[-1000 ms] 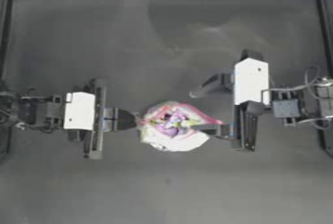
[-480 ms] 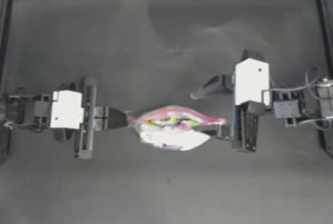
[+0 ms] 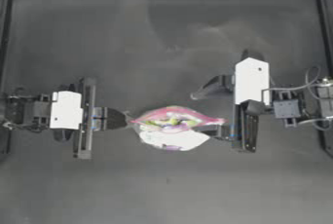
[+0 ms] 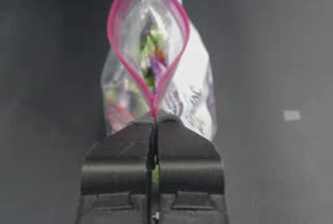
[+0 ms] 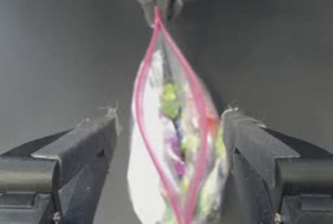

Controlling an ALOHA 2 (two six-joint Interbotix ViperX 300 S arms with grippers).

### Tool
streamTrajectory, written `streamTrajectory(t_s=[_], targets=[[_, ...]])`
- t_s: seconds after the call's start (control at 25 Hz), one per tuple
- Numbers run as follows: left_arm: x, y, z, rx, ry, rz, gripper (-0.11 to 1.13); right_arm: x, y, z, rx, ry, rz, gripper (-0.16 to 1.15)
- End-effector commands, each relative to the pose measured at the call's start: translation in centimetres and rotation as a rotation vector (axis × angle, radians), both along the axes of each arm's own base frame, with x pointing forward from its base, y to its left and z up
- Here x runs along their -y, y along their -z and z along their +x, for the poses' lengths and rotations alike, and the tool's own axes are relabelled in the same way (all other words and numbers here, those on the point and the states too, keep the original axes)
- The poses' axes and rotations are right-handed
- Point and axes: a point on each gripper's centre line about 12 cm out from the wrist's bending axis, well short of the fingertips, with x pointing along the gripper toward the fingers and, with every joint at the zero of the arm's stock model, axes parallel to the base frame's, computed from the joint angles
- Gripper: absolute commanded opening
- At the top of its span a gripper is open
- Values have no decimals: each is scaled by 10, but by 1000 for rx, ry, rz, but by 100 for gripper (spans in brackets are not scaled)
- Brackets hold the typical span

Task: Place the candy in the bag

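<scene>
We see the bag near the middle of the dark, matte table, a soft pouch of clear, glossy plastic that crinkles and catches pale highlights. Its mouth is edged by a thin pink-red strip that bows into a narrow almond-shaped opening, pinched to a point at each end. Through the film we make out yellow, green and purple sweets and a whitish patch toward the bag's lower side. We cannot single out the pink candy among them in any view.

The left gripper sits at the bag's left tip; in its wrist view its two blocky black jaws are pressed flat together on the end of the strip, holding the bag's corner. The right gripper is at the bag's right end, its ridged dark jaws spread wide with one on each side of the bag's mouth, just beside the plastic, and we cannot tell whether they touch it. Across the bag from it, the left gripper's clamped tips show at the far point of the strip.
</scene>
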Motion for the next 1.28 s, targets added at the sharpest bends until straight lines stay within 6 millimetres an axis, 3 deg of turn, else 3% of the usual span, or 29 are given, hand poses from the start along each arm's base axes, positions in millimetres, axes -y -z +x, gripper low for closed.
streamTrajectory(t_s=[0.04,0.28,0.36,0.52,0.84,1.28], targets=[[0,-13,3,46,0,2,28,-1,-10,0,37,-5,9,94],[-1,-10,5,57,-4,1,98,-2,-8,2,38,-11,8,94],[-2,-9,6,58,-6,0,107,-1,-8,1,37,-9,10,94],[-5,-9,6,58,-17,0,99,-2,-8,1,38,-10,10,94],[-10,-15,4,71,-32,1,101,-2,-5,0,30,-16,-2,94],[-13,-53,-21,90,-51,-4,100,1,-4,-11,41,-34,-44,94]])
